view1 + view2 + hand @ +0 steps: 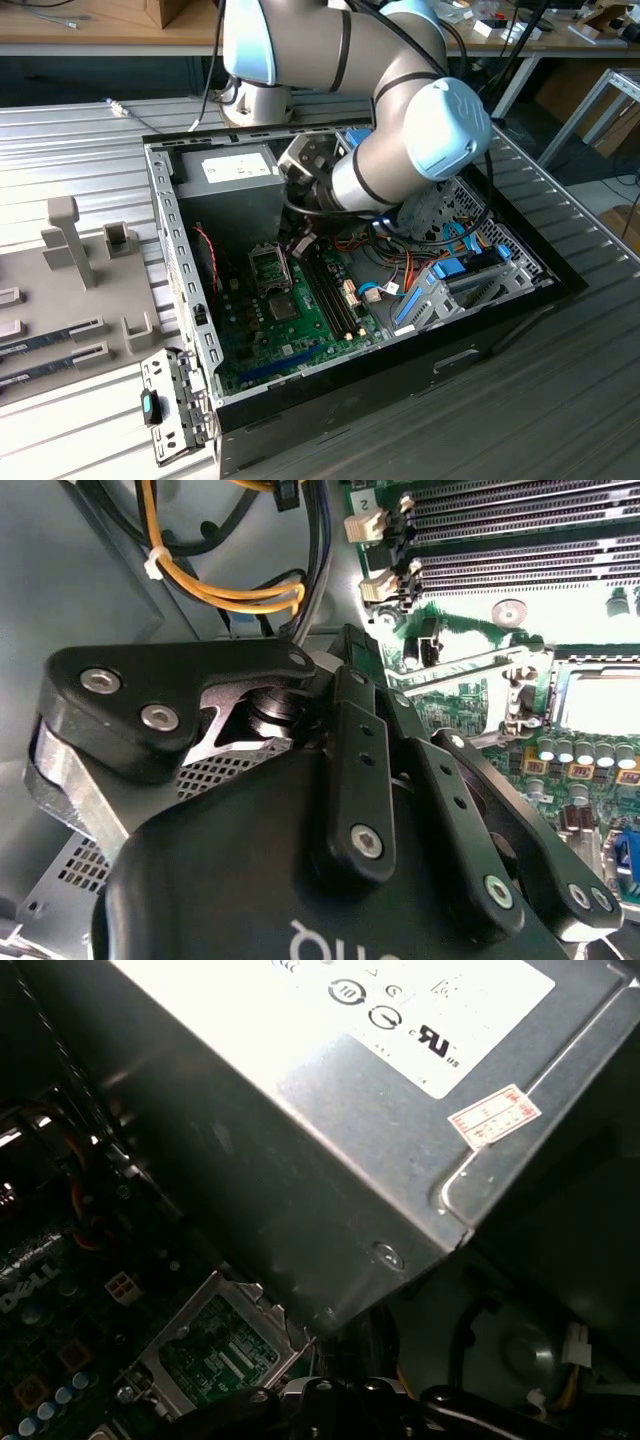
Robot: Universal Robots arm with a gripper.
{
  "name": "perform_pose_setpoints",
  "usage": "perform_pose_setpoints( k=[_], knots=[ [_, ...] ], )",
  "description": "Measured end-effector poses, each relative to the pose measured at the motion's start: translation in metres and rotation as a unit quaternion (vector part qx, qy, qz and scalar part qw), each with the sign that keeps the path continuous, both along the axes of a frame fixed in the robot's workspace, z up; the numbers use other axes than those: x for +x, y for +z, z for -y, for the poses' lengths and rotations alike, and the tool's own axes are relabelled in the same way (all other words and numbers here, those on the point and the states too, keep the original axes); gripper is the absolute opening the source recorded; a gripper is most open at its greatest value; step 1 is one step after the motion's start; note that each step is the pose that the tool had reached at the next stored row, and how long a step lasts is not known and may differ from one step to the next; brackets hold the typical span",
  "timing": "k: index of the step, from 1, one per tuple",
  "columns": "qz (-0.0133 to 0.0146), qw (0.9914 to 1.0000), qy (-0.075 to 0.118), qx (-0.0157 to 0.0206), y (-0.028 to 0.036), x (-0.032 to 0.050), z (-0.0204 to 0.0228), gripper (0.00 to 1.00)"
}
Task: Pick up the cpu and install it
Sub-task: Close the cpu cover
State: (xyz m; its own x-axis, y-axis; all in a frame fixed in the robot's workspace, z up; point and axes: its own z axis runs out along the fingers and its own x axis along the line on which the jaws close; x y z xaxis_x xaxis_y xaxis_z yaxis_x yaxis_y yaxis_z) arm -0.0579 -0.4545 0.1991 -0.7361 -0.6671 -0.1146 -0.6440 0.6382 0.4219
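My gripper (299,228) is down inside the open computer case (165,215), between the grey power supply (232,178) and the motherboard (290,320). It hangs just beyond the cpu socket (268,266), whose metal frame stands open. In the second wrist view the gripper's black linkage (352,780) is in front, with the socket (590,695) past it. The first wrist view has the gripper's dark edge (330,1405) next to the socket frame (215,1355), under the power supply (330,1150). The cpu is in the socket.
Memory slots (330,295) run beside the socket, and the cpu sits in it. Orange and black cables (225,585) hang close to the gripper. A drive cage with blue clips (440,285) fills the case's right side. A grey fixture tray (70,300) lies outside the case.
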Motion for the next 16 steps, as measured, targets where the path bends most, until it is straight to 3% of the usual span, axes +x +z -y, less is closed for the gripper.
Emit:
perform_pose_setpoints(
  k=[11, 16],
  knots=[
    [0.0000, 1.00000, 0.000, 0.0012, 0.0007, -0.0012, 0.0066, 0.11],
    [0.0000, 1.00000, 0.000, 0.0013, 0.0051, -0.0012, 0.0078, 0.11]
  ],
)
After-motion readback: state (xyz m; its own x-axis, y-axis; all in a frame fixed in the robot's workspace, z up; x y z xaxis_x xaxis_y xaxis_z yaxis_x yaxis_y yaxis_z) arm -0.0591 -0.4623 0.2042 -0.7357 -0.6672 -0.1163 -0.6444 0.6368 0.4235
